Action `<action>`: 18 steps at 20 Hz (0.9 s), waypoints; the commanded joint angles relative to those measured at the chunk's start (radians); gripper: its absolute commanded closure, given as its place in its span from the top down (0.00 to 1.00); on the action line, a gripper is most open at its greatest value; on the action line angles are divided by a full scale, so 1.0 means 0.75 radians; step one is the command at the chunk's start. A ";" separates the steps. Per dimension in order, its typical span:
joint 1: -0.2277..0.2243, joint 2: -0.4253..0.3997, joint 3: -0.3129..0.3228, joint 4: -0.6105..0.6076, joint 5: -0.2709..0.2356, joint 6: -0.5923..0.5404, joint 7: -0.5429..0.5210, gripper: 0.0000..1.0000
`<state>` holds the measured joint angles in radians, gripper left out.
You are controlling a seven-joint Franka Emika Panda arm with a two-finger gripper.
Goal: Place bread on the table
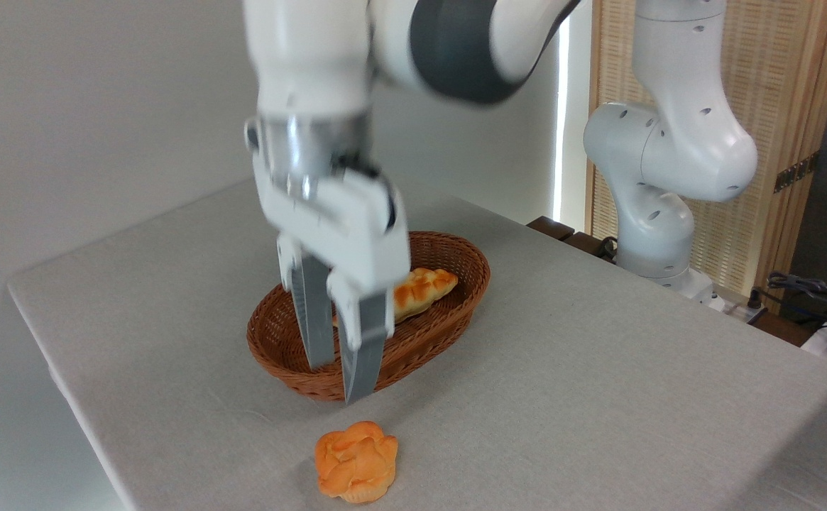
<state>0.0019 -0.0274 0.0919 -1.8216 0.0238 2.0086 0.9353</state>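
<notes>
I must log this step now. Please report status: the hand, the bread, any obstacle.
Hand open, empty, above the basket front rim. Bread resting on the table, clear of the basket. Braided loaf in the basket. No obstacle seen.

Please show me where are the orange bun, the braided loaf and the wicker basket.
orange bun (pixel 356 460): camera view, knotted top.
braided loaf (pixel 424 287): camera view, golden upper crust.
wicker basket (pixel 471 264): camera view, right rim.

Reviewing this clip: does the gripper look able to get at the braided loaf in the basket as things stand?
Probably yes. The gripper, jaws open and empty, hangs over the basket, and the braided loaf lies uncovered inside; the bread sits apart on the table.
</notes>
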 commanded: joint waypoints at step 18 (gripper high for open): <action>-0.041 0.022 -0.147 0.294 -0.073 -0.520 -0.276 1.00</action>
<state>-0.0231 -0.0215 -0.0180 -1.6338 -0.0464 1.6526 0.7439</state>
